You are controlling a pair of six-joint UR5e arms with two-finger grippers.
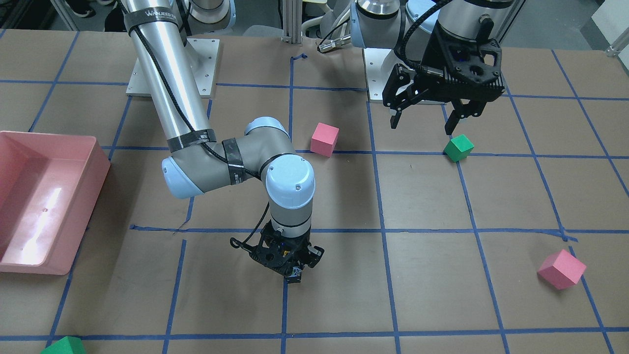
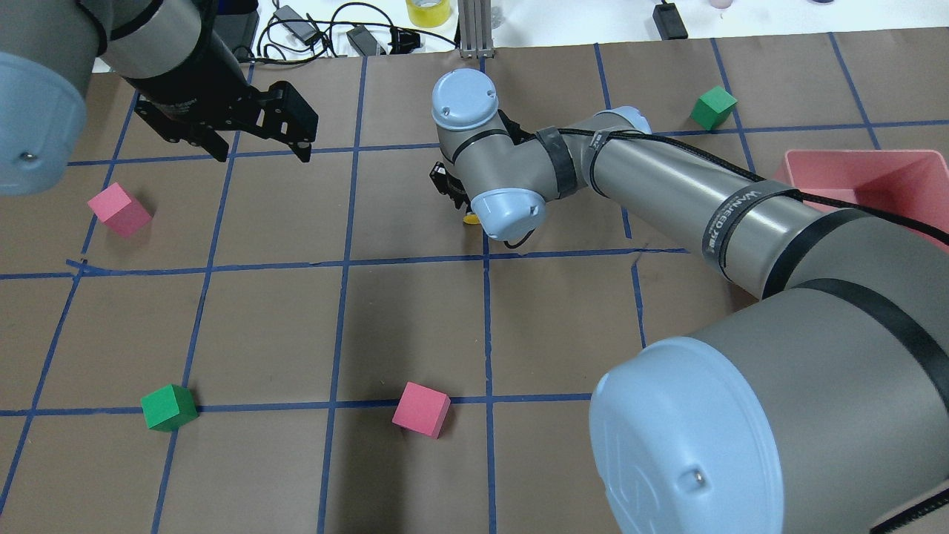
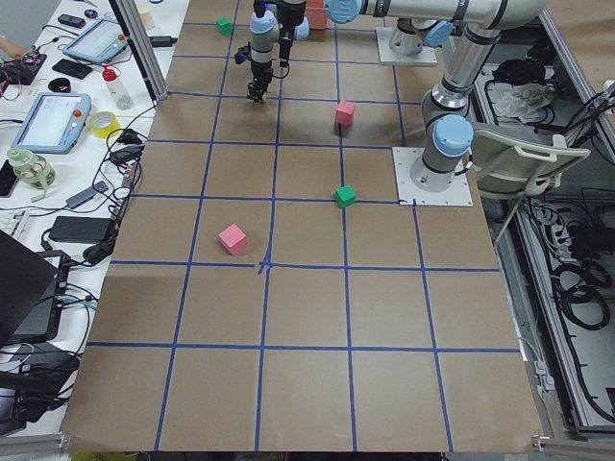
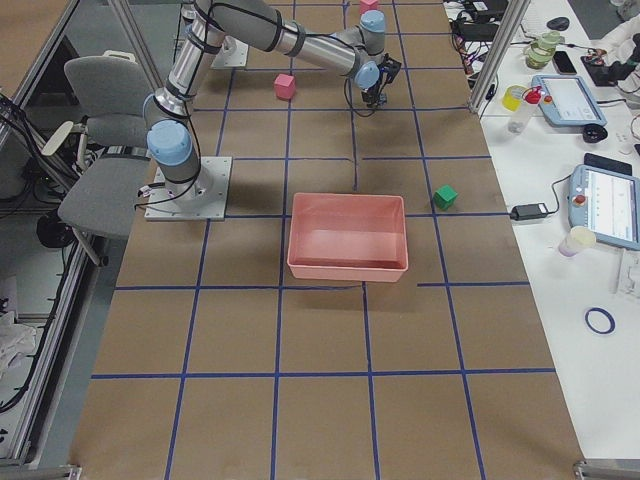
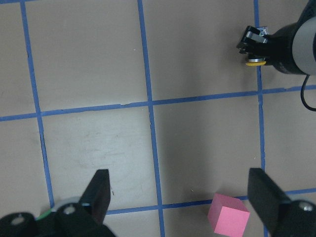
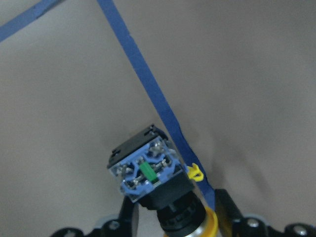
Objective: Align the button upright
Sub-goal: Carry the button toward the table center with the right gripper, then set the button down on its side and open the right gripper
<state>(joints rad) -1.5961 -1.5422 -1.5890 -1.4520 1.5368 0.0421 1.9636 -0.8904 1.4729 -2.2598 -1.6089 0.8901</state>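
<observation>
Brown paper marked into squares with blue tape covers the bench (image 1: 422,196). The right arm (image 1: 167,83) reaches far out over the middle of it and bends down at the wrist, while the left arm (image 1: 462,14) is held back near its base. A pink bin (image 1: 86,216) sits at the bench's end on the robot's right. Four cubes lie scattered well apart: one pink cube (image 1: 324,139) near the centre, another pink cube (image 1: 561,269) toward the far left corner, one green cube (image 1: 458,147) just below the left claw (image 1: 421,127), and another green cube (image 1: 64,345) at the edge beyond the bin. The left claw hangs in the air, its fingers spread wide with nothing between them. The right claw (image 1: 293,274) is down close to the bench beside a tape line, closed around the button (image 6: 148,173) at its black neck. The yellow cap lies nearest the wrist camera and the blocky base points away from it. Whether the base touches the paper cannot be told.
</observation>
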